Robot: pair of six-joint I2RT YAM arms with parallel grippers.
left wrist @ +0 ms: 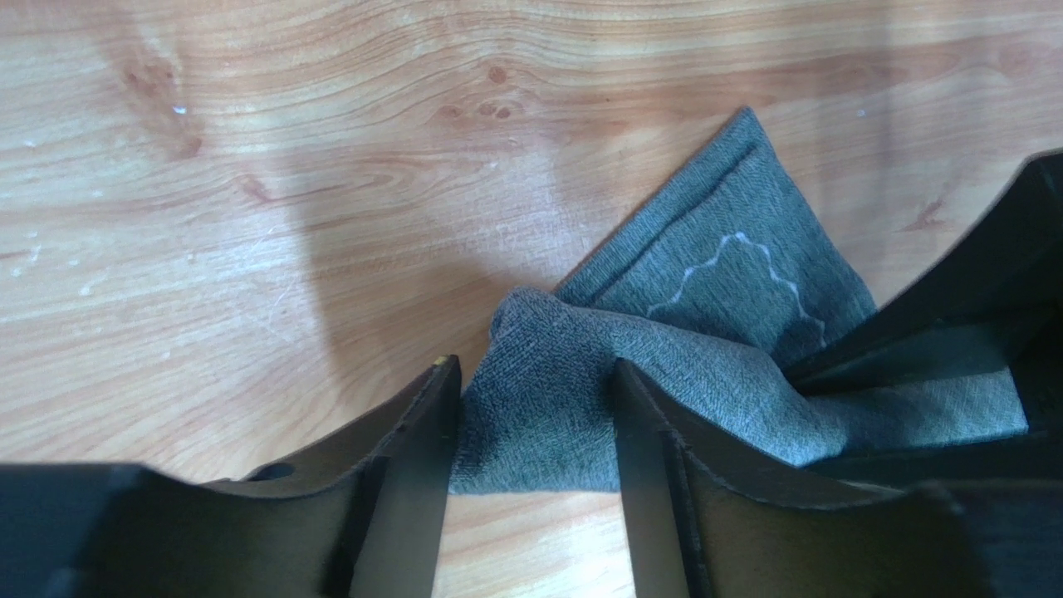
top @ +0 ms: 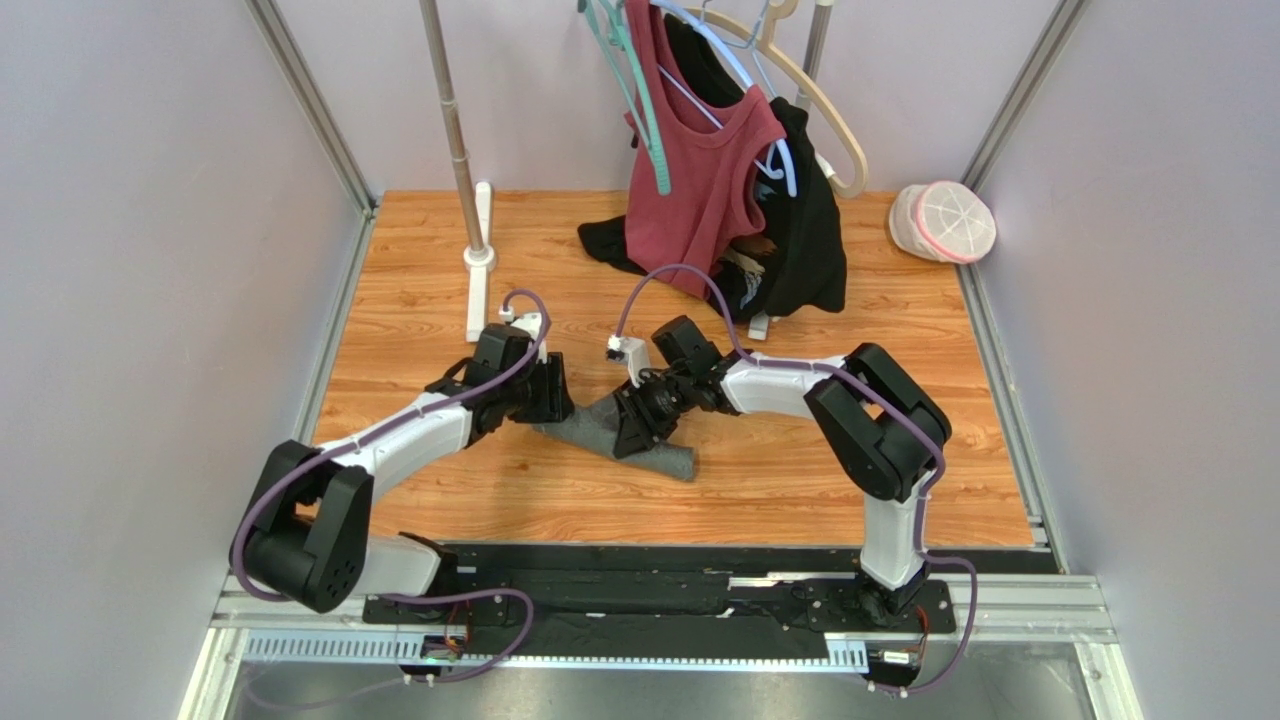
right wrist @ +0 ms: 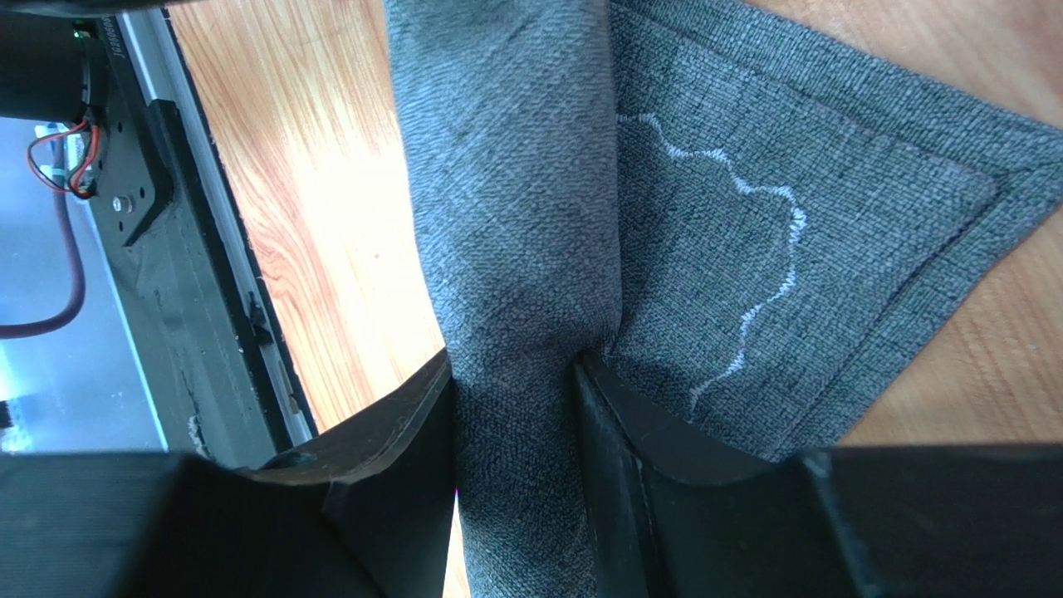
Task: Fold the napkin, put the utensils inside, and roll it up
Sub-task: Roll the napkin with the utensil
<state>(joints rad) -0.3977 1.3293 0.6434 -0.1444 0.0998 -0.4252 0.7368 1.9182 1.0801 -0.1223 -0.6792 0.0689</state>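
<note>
The dark grey napkin [top: 672,455] lies as a roll on the wooden table between my two grippers. My left gripper [top: 558,410] has its fingers on both sides of the roll's left end [left wrist: 537,411], touching the cloth. A flat corner flap with a light wavy stitch [left wrist: 730,268] sticks out beyond it. My right gripper [top: 631,428] is shut on the roll [right wrist: 512,187] and pinches it narrow between the fingers; the stitched flap [right wrist: 799,175] lies flat beside them. The spoon is hidden.
A maroon top [top: 699,165] and a black garment [top: 809,225] hang on hangers at the back. A metal rack pole [top: 451,105] on a white base [top: 478,270] stands back left. A pink-white round object [top: 944,222] lies back right. The black front rail [right wrist: 187,274] runs close by.
</note>
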